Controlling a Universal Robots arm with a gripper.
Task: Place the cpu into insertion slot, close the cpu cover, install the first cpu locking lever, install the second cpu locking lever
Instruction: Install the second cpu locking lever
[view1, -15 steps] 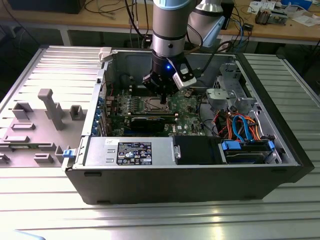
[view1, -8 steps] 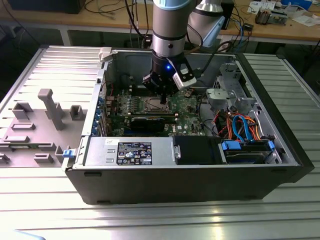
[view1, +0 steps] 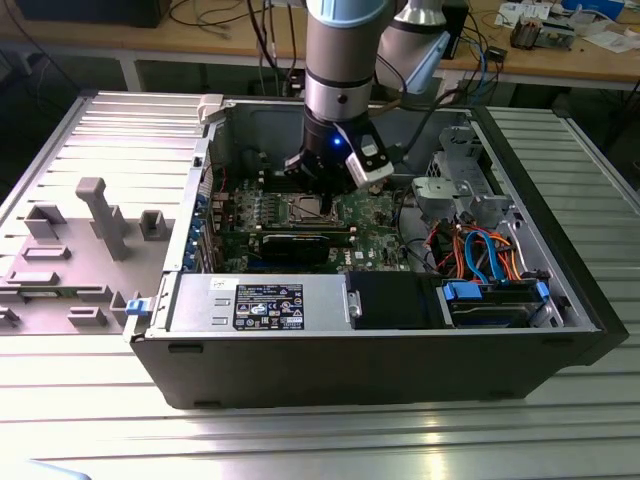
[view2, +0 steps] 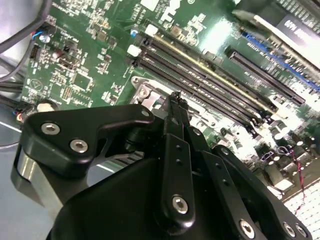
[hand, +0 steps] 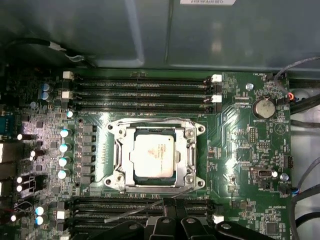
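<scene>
Gripper (view2: 175, 97) sits low inside the open case (view1: 560, 300), over the green board (hand: 250, 145) near the case's back wall, as the exterior view shows. Fingers (view2: 176, 150) appear pressed together in the second wrist view, blades meeting at one thin tip with nothing between them; judged closed and empty. Cpu (hand: 153, 155) lies flat in the slot (hand: 117, 180) at mid-board, silver top up, square to the socket. Cover (hand: 190, 152) looks folded down around the chip, its frame bordering all four sides of the lid; whether it is fully seated cannot be told. Thin wire levers: one lever (hand: 150, 121) runs along the socket edge facing the upper memory slots (hand: 140, 90), and seems tucked close to the frame. The other, second lever (hand: 135, 209), lies at a slant across the lower memory slots on the side toward the gripper, its free end swung away from the socket, so it reads as not latched. Key relation: in the first wrist view the socket is straight ahead of the fingertips, with the loose lever between them and the socket, its long axis running roughly along the socket's near edge, crosswise to the gripper's line of approach. Judgement: chip placed, cover down, lever work in hand.
</scene>
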